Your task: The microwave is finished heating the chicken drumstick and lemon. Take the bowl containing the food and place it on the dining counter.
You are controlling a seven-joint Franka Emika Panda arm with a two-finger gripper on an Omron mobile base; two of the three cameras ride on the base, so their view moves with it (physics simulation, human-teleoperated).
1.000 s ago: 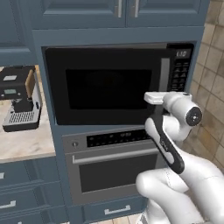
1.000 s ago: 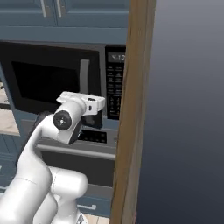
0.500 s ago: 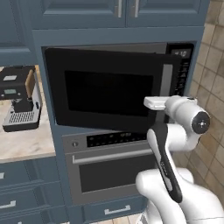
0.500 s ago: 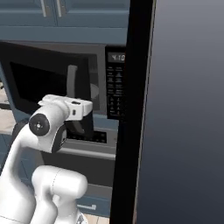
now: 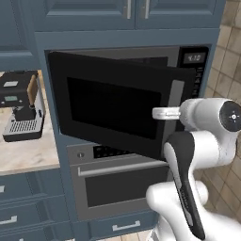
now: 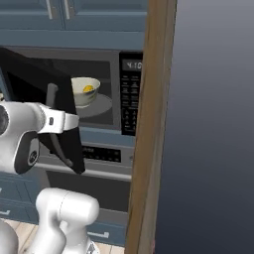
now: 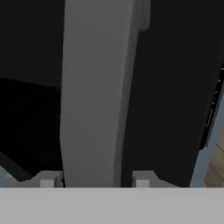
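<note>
1. Left base view shows the black built-in microwave (image 5: 127,108) with its dark glass door (image 5: 113,106) swung partly open, hinged on its left side.
2. Its vertical grey handle (image 5: 175,106) sits at the door's free edge, and the white arm's two-finger gripper (image 5: 162,113) reaches it from the right.
3. Hand view has that grey handle (image 7: 94,96) running up between the two grey fingertips (image 7: 48,179), one on each side; the jaws stand partly apart around it, and I cannot tell whether the pads press on it or are just clear.
4. Right base view looks into the lit cavity: the round cream bowl (image 6: 84,92) stands on the pale turntable plate (image 6: 101,105), with the small yellow lemon (image 6: 88,89) showing over its rim.
5. At the cavity's right is the keypad panel (image 6: 131,94).
6. Below the microwave is a silver-fronted oven (image 5: 120,181); a grey coffee machine (image 5: 21,106) stands on the beige counter (image 5: 28,155) at left.
</note>
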